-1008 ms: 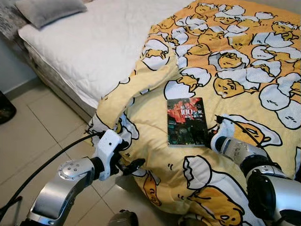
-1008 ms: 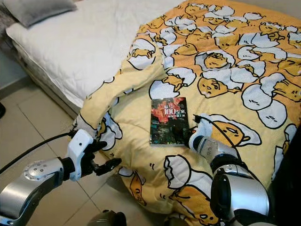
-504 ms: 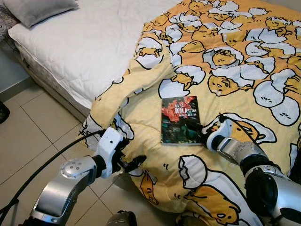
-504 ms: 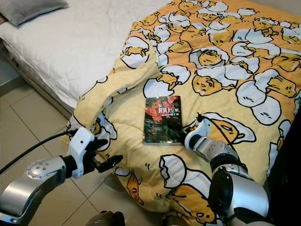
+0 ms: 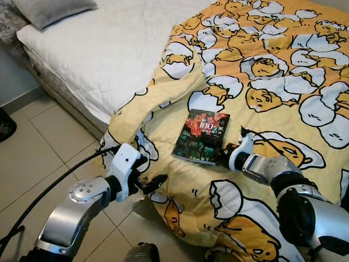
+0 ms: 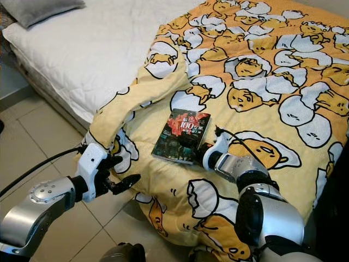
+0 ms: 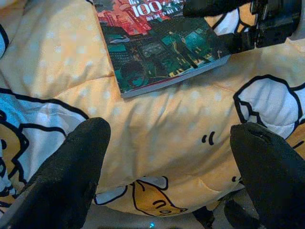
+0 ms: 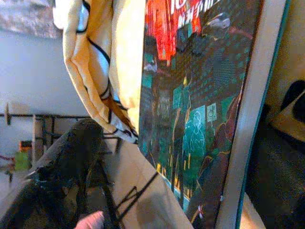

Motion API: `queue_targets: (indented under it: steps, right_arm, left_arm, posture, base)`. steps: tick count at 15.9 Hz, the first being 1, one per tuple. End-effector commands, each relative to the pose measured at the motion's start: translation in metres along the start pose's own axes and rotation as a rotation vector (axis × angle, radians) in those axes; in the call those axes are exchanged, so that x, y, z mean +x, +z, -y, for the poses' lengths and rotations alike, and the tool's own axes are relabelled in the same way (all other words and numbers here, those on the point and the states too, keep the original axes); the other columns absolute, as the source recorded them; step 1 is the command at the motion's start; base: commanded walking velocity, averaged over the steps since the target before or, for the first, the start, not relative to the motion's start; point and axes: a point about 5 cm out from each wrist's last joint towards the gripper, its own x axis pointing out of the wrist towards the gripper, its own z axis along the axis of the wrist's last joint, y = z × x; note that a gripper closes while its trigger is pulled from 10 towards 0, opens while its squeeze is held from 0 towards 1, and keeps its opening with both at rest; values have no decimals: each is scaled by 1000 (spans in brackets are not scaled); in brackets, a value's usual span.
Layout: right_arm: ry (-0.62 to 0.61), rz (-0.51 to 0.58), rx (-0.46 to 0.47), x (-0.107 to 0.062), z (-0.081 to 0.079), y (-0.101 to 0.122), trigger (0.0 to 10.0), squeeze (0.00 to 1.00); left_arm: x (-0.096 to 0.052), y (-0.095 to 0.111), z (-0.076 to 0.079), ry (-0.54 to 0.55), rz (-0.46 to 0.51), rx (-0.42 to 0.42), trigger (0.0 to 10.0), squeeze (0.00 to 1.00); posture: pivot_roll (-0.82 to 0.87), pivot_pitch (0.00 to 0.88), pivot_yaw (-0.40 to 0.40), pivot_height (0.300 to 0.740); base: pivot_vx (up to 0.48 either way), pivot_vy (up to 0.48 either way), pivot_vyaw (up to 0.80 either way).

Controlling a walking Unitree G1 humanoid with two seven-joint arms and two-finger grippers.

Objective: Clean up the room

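A paperback book (image 5: 200,136) with a dark red and green cover lies askew on the yellow egg-print duvet (image 5: 272,71). My right gripper (image 5: 223,154) is at the book's lower right corner and stands open. In the right wrist view the cover (image 8: 195,109) sits between the fingers (image 8: 71,167), one over it and one beyond its page edge. My left gripper (image 5: 148,183) is open beside the duvet's hanging edge, a little above bed height. The left wrist view looks past both fingers (image 7: 71,176) at the book (image 7: 162,52) and the right gripper (image 7: 267,24).
The duvet hangs off the bed's near corner down to the tiled floor (image 5: 38,147). A bare white mattress (image 5: 109,49) with a grey pillow (image 5: 54,11) lies at the far left. A dark object (image 5: 5,124) sits on the floor by the left edge.
The book has turned clockwise, and its lower end has slid left with my right gripper at its corner. My left gripper has barely moved. The camera shifted slightly.
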Motion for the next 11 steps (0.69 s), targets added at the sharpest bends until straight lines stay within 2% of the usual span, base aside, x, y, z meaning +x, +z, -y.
queue_targets:
  steps: [1,3,6,7,9,11]
  right_arm:
    - [-30,-1,-38,2,2,-3,10000,0]
    - [-83,4,-11,8,11,-22,10000,0]
    - [-168,-19,-39,13,21,-43,10000,0]
    - [-210,-3,-24,15,26,-53,10000,0]
    - [-191,6,7,17,24,-56,10000,0]
    - [-104,81,93,22,12,-50,10000,0]
  left_arm:
    - [-1,-6,0,10,-21,-5,10000,0]
    - [1,-6,2,5,-24,-6,10000,0]
    - [1,-7,2,4,-30,-2,10000,0]
    - [0,-7,2,10,-33,2,10000,0]
    - [0,-8,1,14,-34,2,10000,0]
    - [-3,-9,0,21,-36,2,10000,0]
  posture:
    - [53,116,42,740]
    - [61,123,50,740]
    - [70,129,54,740]
    - [74,130,53,740]
    - [80,135,53,740]
    - [80,138,53,740]
  base:
    - [0,0,0]
    - [0,0,0]
    - [0,0,0]
    - [0,0,0]
    - [0,0,0]
    - [0,0,0]
